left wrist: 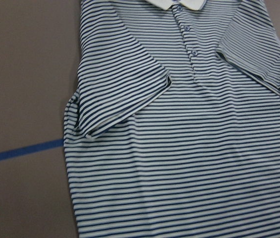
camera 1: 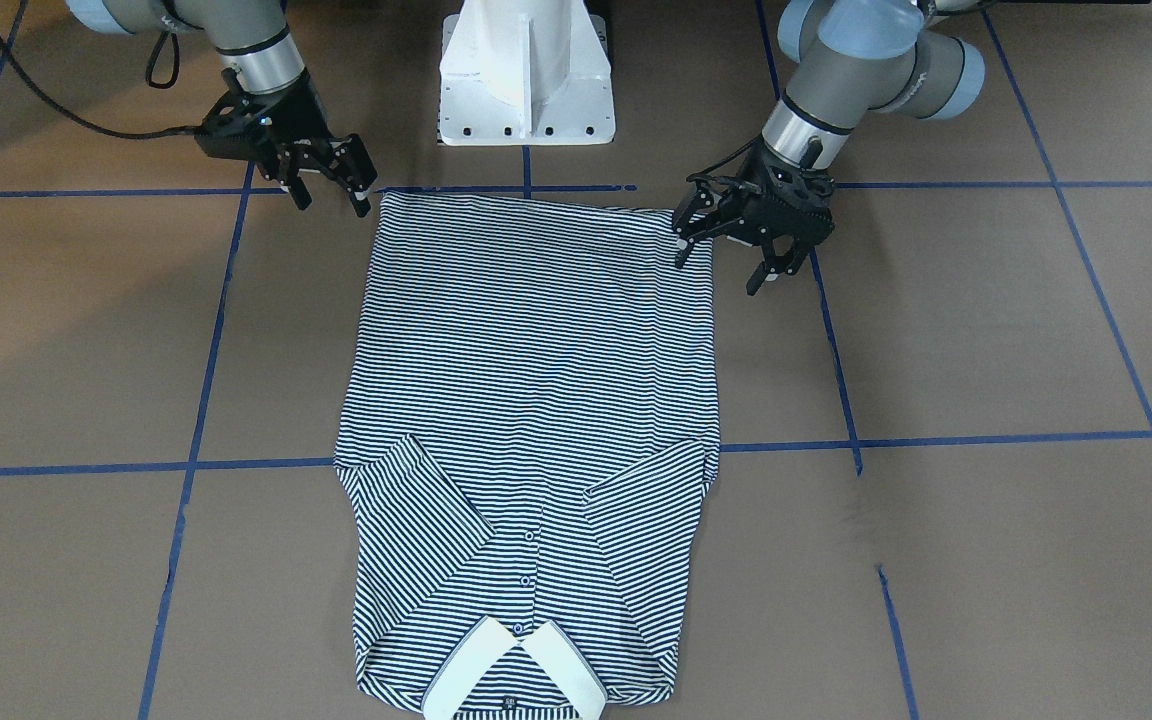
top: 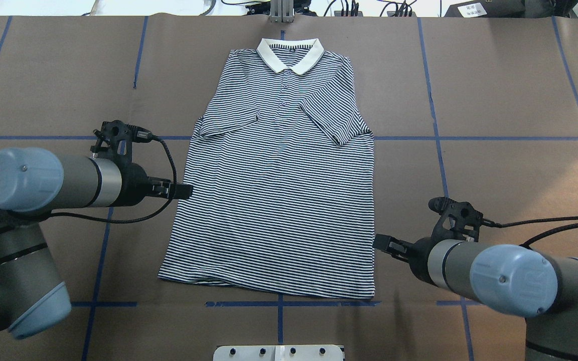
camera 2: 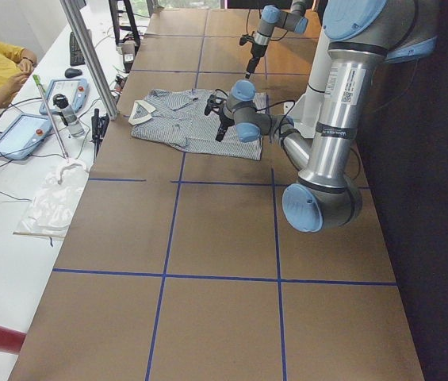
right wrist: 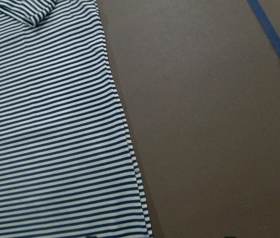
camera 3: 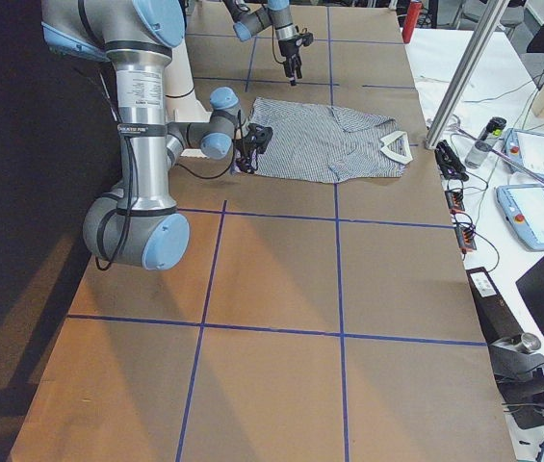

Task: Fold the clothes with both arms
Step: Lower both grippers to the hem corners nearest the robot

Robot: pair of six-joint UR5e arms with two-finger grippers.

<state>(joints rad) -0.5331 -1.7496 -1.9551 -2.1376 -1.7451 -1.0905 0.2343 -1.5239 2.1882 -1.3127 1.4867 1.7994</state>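
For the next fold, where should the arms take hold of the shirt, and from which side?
Probably take the shirt by its two hem corners, each gripper coming in low from its own outer side. It lies flat with the sleeves folded in and the hem at the grippers' end. The left gripper and right gripper are open just beside those corners.

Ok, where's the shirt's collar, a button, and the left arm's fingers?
collar (top: 310, 57): overhead view, on the white band at the view's top centre.
button (left wrist: 193, 52): left wrist view, on the lowest button that shows.
left arm's fingers (camera 1: 774, 265): front-facing view, on the finger at the view's right.
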